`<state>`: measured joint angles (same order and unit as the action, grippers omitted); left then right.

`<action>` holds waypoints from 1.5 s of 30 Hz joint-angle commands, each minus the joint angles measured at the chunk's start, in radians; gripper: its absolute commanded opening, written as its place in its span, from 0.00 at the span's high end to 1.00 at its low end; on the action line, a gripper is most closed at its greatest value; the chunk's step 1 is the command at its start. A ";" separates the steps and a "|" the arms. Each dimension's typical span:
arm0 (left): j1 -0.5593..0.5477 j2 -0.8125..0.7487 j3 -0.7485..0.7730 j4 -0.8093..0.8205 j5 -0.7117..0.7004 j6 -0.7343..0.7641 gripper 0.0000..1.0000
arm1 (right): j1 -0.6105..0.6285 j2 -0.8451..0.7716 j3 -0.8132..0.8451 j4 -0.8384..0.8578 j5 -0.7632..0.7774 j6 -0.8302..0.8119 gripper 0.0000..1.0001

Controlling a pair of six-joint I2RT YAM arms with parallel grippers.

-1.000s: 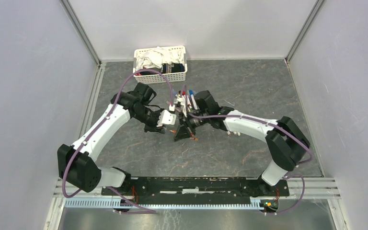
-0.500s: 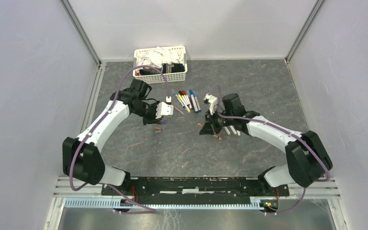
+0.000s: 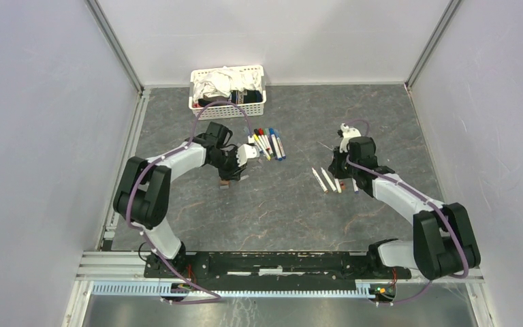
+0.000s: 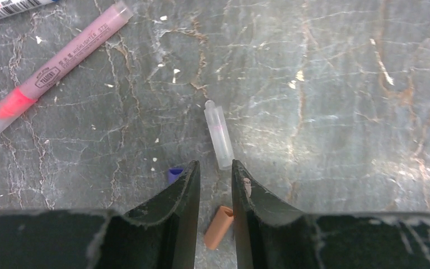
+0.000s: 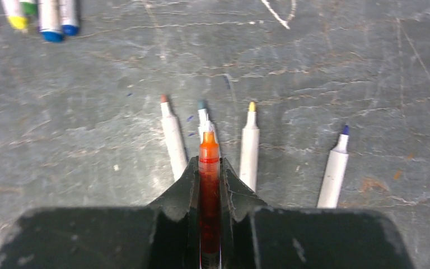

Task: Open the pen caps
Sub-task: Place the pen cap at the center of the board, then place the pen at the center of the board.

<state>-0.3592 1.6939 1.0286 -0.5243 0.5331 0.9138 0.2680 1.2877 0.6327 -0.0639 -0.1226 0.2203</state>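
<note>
The top view looks steeply down from behind the arm bases [image 3: 167,251] over the whole bench [image 3: 279,218]. Each wrist view sits close above the bench, looking past its own jaws; the right one shares the uncapped pens [image 3: 327,179] at the top view's centre-right.

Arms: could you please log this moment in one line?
left jaws open, clear cap ahead | right jaws shut on orange pen | four uncapped pens

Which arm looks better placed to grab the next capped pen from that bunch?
Probably left. The left tool is empty, jaws apart, close to the capped pens; the right tool is shut on an orange pen, farther away.
</note>
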 commanded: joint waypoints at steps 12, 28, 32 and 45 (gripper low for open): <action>-0.008 -0.121 0.181 -0.147 0.020 -0.129 0.48 | -0.049 0.152 -0.022 0.162 0.191 -0.022 0.80; 0.033 -0.414 0.357 -0.208 -0.172 -0.308 0.00 | 0.007 0.079 0.065 0.130 0.218 0.013 0.65; 0.054 -0.420 0.355 -0.211 -0.132 -0.368 0.00 | 0.128 0.162 0.212 0.078 0.249 0.001 0.61; 0.059 -0.450 0.312 -0.285 -0.075 -0.380 0.00 | 0.295 0.611 0.654 -0.036 0.238 -0.022 0.69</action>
<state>-0.3042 1.2816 1.3506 -0.7834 0.4194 0.5751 0.5606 1.8160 1.1961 -0.0330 0.1047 0.2092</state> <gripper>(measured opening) 0.995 0.332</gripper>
